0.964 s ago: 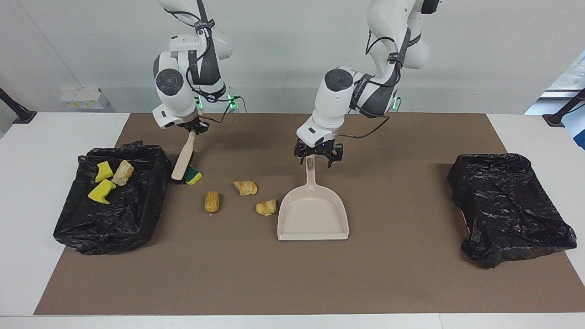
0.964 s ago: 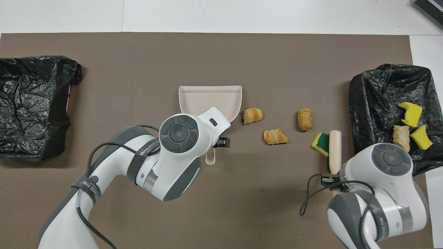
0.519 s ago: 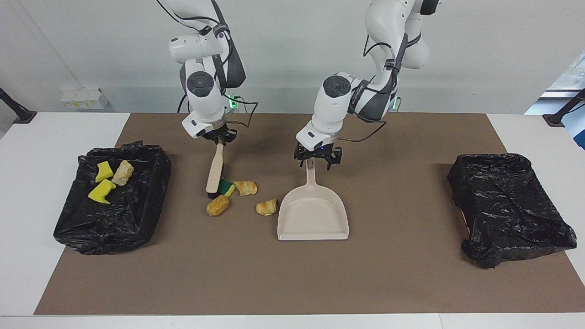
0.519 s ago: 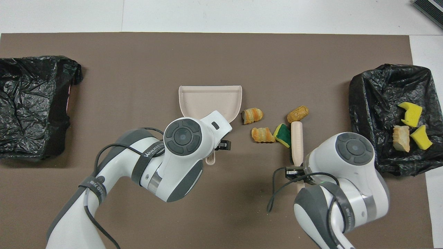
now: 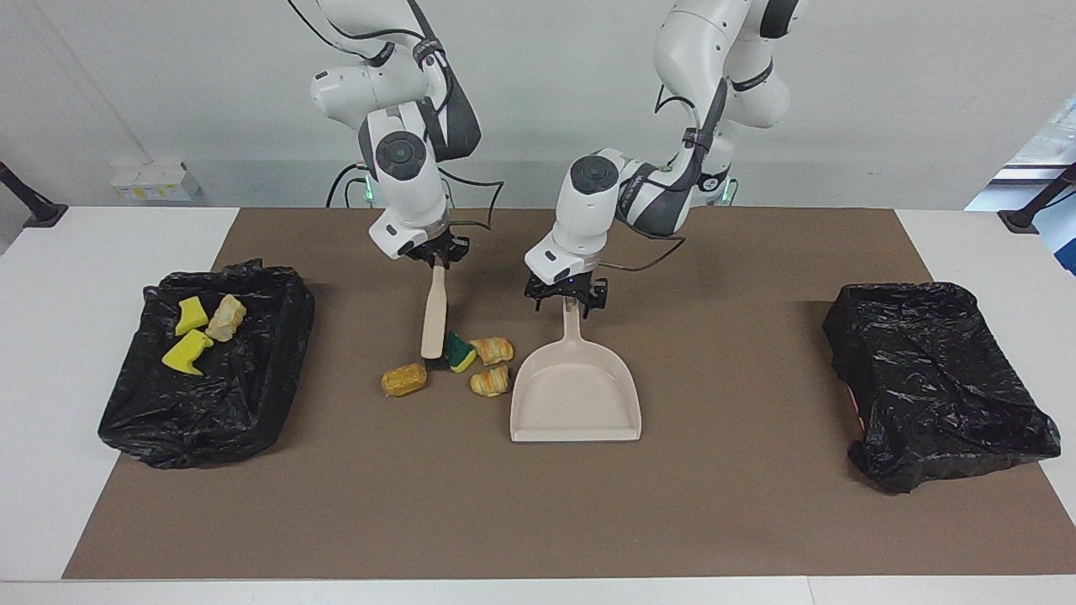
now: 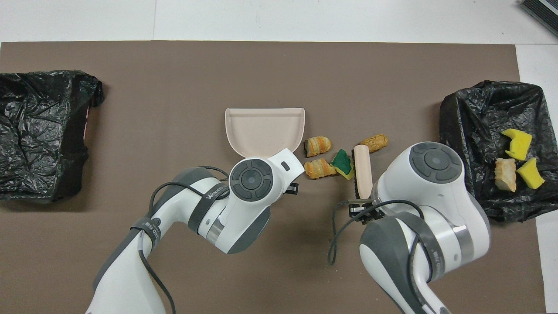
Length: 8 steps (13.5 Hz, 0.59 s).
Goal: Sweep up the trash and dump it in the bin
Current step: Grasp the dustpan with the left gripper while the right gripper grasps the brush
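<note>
The right gripper stays clamped on the brush, which has swept toward the dustpan, bunching the green-sided sponge and two bread lumps beside its rim; a third lump lies just apart. The left gripper has settled at the dustpan handle, whether gripping I cannot tell. Three scraps lie in the bin at the right arm's end of the desk.
</note>
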Tool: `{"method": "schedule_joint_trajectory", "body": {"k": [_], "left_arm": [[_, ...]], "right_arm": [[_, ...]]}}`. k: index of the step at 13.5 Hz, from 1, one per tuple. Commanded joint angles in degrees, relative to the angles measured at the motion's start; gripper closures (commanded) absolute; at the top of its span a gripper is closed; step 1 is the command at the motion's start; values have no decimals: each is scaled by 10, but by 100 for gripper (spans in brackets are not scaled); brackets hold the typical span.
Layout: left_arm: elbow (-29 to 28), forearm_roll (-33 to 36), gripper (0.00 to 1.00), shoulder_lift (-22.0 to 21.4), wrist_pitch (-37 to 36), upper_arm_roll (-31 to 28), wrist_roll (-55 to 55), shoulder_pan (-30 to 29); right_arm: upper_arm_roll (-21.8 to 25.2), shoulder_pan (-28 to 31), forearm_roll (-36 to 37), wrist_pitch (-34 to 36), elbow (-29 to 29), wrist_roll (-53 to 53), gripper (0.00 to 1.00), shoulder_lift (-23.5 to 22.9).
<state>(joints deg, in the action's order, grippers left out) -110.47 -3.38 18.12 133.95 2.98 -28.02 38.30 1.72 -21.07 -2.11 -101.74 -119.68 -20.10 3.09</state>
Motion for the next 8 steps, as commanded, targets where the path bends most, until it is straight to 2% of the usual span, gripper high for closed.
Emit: {"method": "schedule_joint_trajectory", "body": {"k": [1, 4, 8], "left_arm": [[6, 6, 28, -8, -20, -5, -2, 1], [9, 19, 28, -17, -43, -7, -2, 0], [14, 34, 66, -17, -52, -8, 0, 0]], "right_arm": [[1, 17, 29, 28, 38, 37, 100, -2], [2, 44, 53, 37, 61, 86, 100, -3], [2, 80, 54, 27, 54, 144, 100, -2]]}}
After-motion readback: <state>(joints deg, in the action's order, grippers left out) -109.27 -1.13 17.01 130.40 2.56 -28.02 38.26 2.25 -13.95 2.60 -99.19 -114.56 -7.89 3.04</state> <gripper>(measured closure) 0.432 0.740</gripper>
